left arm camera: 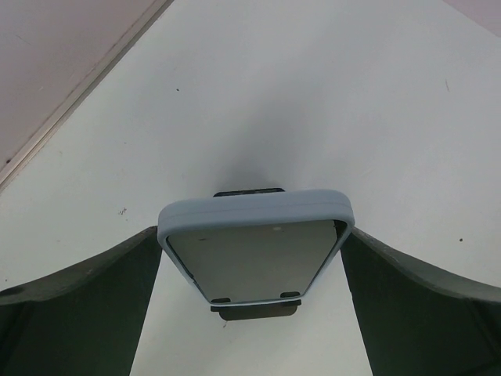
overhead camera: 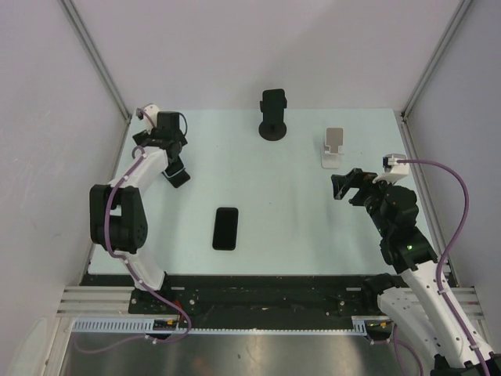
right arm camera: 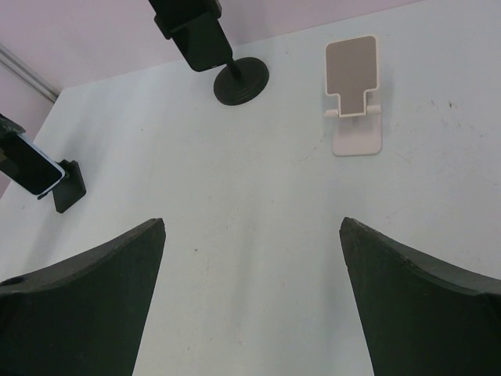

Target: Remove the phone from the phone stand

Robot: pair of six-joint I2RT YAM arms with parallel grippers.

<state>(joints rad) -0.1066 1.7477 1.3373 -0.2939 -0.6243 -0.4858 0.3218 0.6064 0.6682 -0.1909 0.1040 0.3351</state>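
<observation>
Phone point(left arm camera: 254, 249) is already on its stand, with the left end effector point(left arm camera: 252, 258) open around it; right end effector point(right arm camera: 250, 298) hangs apart

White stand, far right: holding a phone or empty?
Empty. The white stand shows a bare backplate in the right wrist view; no phone on it.

On the desk point(overhead camera: 313, 227), a phone point(overhead camera: 225, 228) lies flat near the front centre. Behind it stand a round-based stand point(overhead camera: 273, 114) and, to its right, a second stand point(overhead camera: 334, 148). At far left, the left claw point(overhead camera: 174, 160) brackets a phone point(left arm camera: 254, 247) on its stand point(overhead camera: 179, 175).
</observation>
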